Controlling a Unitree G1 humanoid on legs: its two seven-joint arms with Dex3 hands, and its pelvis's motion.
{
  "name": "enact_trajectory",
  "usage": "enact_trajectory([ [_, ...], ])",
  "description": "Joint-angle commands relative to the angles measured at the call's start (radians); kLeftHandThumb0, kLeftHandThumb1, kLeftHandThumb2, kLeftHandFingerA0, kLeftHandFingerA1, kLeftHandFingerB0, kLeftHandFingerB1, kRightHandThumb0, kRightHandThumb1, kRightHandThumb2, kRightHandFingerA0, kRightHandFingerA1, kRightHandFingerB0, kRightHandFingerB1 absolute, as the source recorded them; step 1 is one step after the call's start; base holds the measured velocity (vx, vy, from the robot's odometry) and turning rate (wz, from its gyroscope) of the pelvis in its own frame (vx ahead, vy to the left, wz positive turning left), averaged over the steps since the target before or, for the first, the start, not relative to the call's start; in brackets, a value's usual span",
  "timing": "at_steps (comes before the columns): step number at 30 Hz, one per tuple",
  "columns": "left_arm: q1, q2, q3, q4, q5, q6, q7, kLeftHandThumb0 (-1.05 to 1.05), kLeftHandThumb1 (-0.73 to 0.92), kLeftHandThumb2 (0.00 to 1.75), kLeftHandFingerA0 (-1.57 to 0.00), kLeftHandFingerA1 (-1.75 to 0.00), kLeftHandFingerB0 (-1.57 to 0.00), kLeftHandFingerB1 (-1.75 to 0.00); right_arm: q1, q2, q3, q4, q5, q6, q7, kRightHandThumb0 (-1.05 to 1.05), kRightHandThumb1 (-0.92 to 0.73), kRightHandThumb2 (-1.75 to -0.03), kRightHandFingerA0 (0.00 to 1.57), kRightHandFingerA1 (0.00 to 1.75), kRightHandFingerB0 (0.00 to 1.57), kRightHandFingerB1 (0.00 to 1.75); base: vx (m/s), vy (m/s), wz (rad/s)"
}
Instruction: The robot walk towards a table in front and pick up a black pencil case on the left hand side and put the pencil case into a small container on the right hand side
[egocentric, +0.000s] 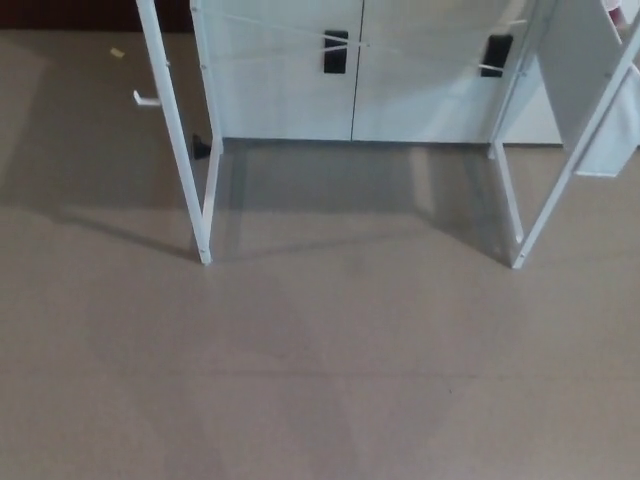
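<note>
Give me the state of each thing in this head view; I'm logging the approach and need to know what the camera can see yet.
White table legs: upright on the floor; tabletop out of frame.
Cabinet doors: shut.
Floor: bare where shown.
Pencil case: not visible.
Container: not visible.
Left hand: not in view.
Right hand: not in view.
</note>
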Motion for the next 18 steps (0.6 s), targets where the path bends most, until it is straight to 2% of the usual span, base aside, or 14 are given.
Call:
enact_trajectory([
  [1, -0.003, 0.004, 0.002, -0.005, 0.004, -0.019, 0.003, -0.27, 0.44, 0.58, -0.29, -0.39, -0.23, -0.34, 0.001, -0.016, 0.001, 0.005, 0.003, -0.011, -0.005, -0.41, -0.63, -0.59, 0.49, 0.41, 0.37, 0.33, 0.33, -0.151, -0.54],
  [3, -0.001, 0.006, -0.001, -0.009, 0.009, -0.020, 0.005, -0.27, 0.44, 0.58, -0.28, -0.38, -0.22, -0.34, -0.001, -0.019, 0.006, 0.007, -0.004, -0.007, -0.011, -0.41, -0.63, -0.59, 0.49, 0.40, 0.37, 0.33, 0.25, -0.055, 0.49],
  [7, -0.002, 0.009, -0.003, -0.003, 0.013, -0.030, 0.006, -0.24, 0.48, 0.55, -0.33, -0.37, -0.22, -0.30, -0.005, -0.014, 0.005, 0.008, 0.001, -0.003, -0.017, -0.40, -0.62, -0.60, 0.51, 0.38, 0.37, 0.33, 0.21, -0.079, -0.02],
  [8, -0.004, 0.009, -0.005, 0.000, 0.016, -0.030, 0.011, -0.29, 0.42, 0.59, -0.30, -0.40, -0.23, -0.35, -0.005, -0.013, 0.005, 0.004, 0.003, 0.002, -0.016, -0.40, -0.63, -0.60, 0.50, 0.38, 0.35, 0.33, 0.23, -0.034, -0.02],
  [10, -0.006, 0.006, -0.003, -0.001, 0.013, -0.022, 0.014, -0.28, 0.43, 0.58, -0.29, -0.39, -0.22, -0.34, -0.007, -0.013, 0.004, 0.001, 0.006, 0.010, -0.012, -0.40, -0.63, -0.61, 0.49, 0.37, 0.35, 0.33, 0.24, 0.025, -0.10],
  [15, -0.006, 0.006, -0.003, -0.001, 0.015, -0.020, 0.018, -0.24, 0.48, 0.54, -0.34, -0.37, -0.23, -0.30, -0.010, -0.014, 0.003, 0.009, 0.009, 0.006, -0.004, -0.39, -0.63, -0.59, 0.47, 0.38, 0.35, 0.33, 0.32, 0.116, -0.14],
  [18, 0.000, 0.006, -0.006, -0.001, 0.013, -0.022, 0.008, -0.28, 0.44, 0.59, -0.28, -0.39, -0.21, -0.34, -0.008, -0.016, 0.004, 0.011, 0.007, 0.002, -0.005, -0.41, -0.63, -0.61, 0.48, 0.38, 0.35, 0.33, 0.41, 0.234, -0.20],
])
